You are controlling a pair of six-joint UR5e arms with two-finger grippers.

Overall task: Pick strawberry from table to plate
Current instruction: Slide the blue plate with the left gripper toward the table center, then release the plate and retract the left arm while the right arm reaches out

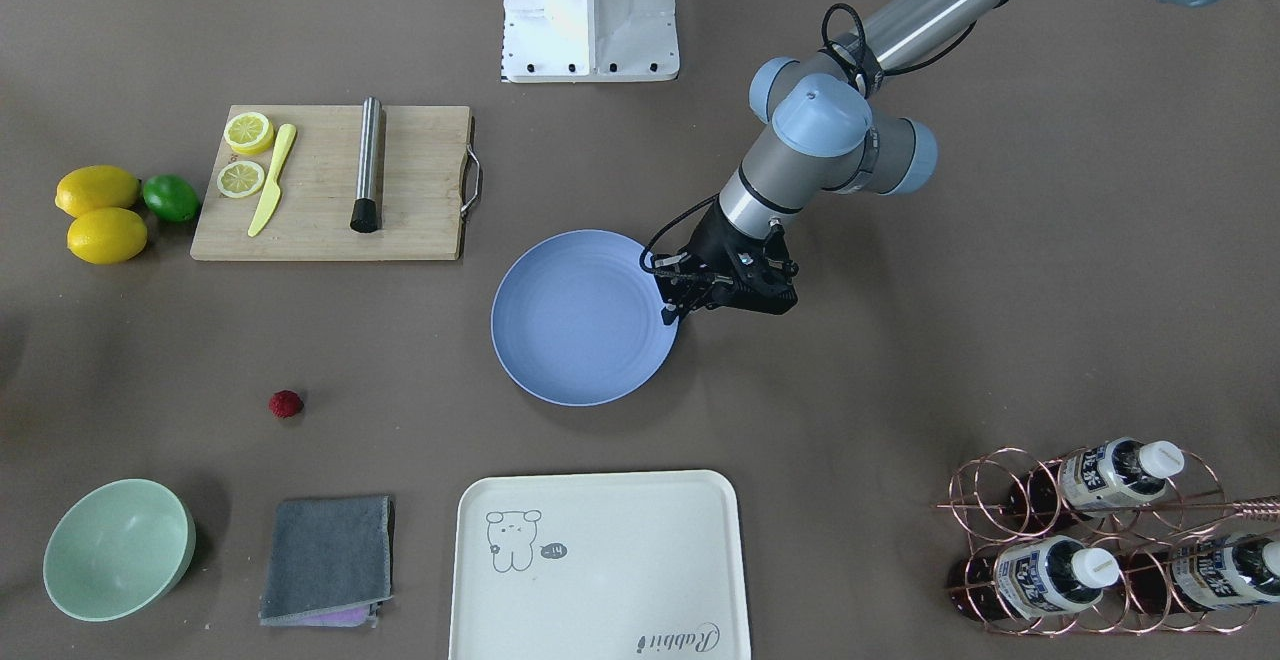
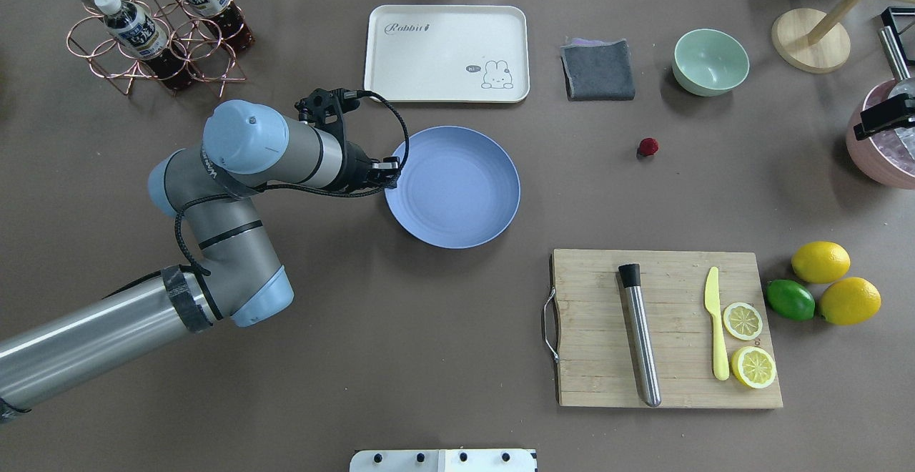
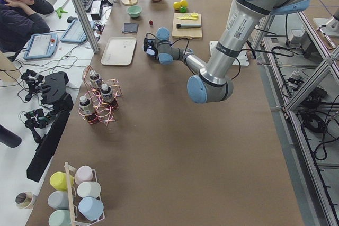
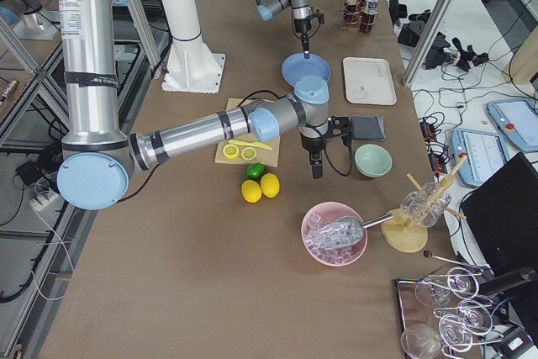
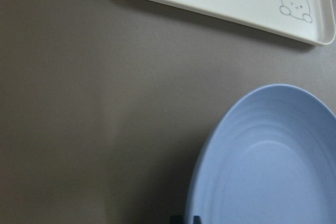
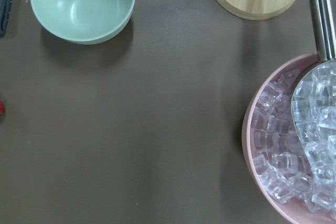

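On the tabletop (image 2: pixel 357 357) nearest the robot, the left end effector (image 2: pixel 393 174), fingers pressed together, hangs at the plate (image 2: pixel 457 193) rim. Farther out, the strawberry (image 2: pixel 648 146) lies on bare table, well apart from the plate. I cannot tell whether the right end effector (image 4: pixel 316 170) is spread.

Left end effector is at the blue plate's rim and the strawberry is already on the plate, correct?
Not quite. The left end effector is at the plate's rim, but the strawberry lies on the table, apart from the plate; the overhead exterior view shows it.
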